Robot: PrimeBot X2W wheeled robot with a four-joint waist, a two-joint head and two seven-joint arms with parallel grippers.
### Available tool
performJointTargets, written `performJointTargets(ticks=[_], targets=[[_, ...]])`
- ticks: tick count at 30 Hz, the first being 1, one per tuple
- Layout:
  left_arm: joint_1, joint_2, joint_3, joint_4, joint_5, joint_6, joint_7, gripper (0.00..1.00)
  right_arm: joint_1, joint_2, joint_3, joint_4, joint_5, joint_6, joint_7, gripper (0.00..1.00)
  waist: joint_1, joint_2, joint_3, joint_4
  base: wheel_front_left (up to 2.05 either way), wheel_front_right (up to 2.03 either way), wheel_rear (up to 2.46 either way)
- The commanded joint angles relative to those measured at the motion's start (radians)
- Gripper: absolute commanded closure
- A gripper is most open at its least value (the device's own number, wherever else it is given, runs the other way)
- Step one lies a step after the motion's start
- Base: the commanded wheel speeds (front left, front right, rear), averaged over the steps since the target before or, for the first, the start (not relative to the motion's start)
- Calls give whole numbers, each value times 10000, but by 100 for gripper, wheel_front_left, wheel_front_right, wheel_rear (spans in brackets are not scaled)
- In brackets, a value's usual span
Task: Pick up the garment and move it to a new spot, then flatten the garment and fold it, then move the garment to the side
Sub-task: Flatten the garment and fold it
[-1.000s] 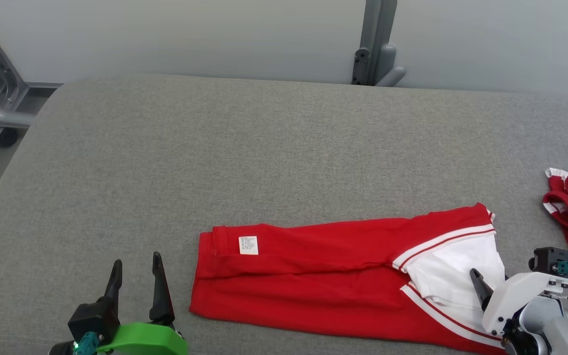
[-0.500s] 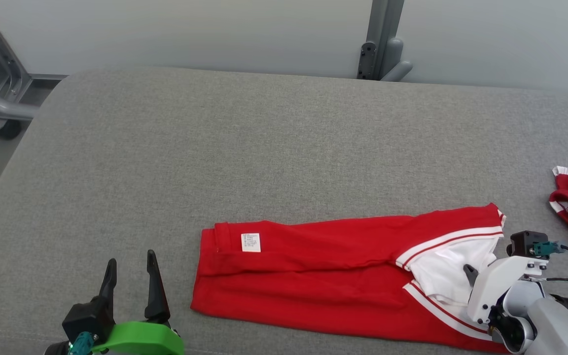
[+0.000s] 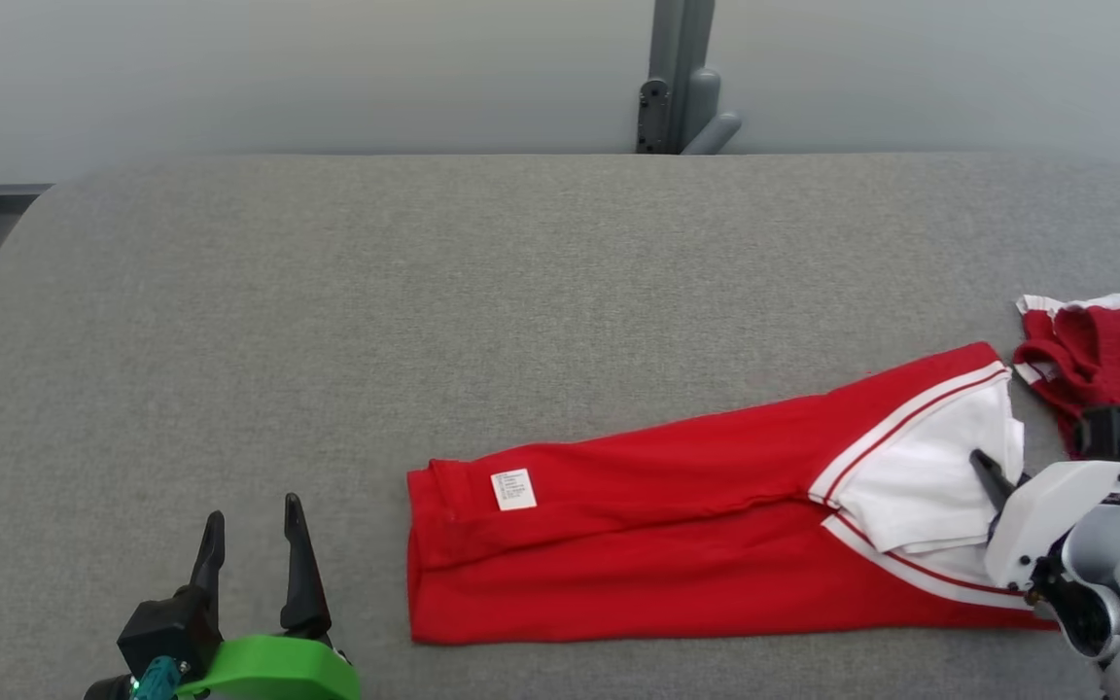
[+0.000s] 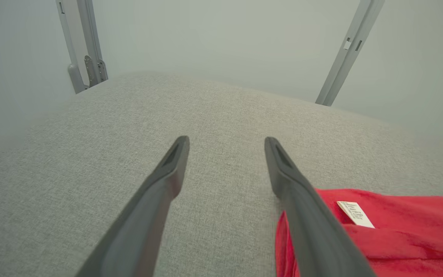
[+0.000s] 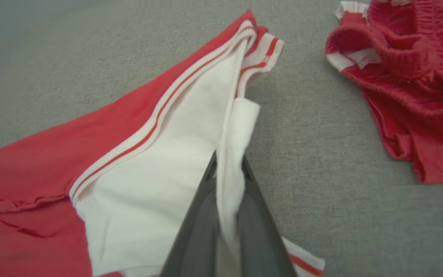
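Head view: left fingers (image 3: 297, 554) spread wide, empty, near surface (image 3: 424, 292) front edge, left of red garment (image 3: 667, 525). Garment lay flat, front right. Right fingers (image 3: 988, 474) closed on its white end. Second red garment (image 3: 1104, 360) bunched just beyond.

Left wrist view: left fingers (image 4: 171, 173) wide; garment (image 4: 398, 231), white label (image 4: 354, 213) beside them.

Right wrist view: right fingers (image 5: 202, 215) pinched white fold of garment (image 5: 148, 161).

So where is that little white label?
In the head view, the white label sits near the left end of the red garment, closest to the open left tool.
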Motion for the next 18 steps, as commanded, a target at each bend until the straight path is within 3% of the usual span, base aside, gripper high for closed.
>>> performJointTargets(ticks=[1,7,18], targets=[[107,1,10,-22,21,-26,-26,0,189,-233,-129,-224,60,-16,21,100,0,0,-8,-482,0,0,0],[-8,-1,-23,-25,38,-38,-26,0,506,-842,-802,-999,-47,-16,316,100,0,0,75,-1145,0,0,0],[-152,1,-207,69,-101,32,-27,0,952,-204,-1139,-2715,-328,-12,903,100,0,0,29,-1532,0,0,0]])
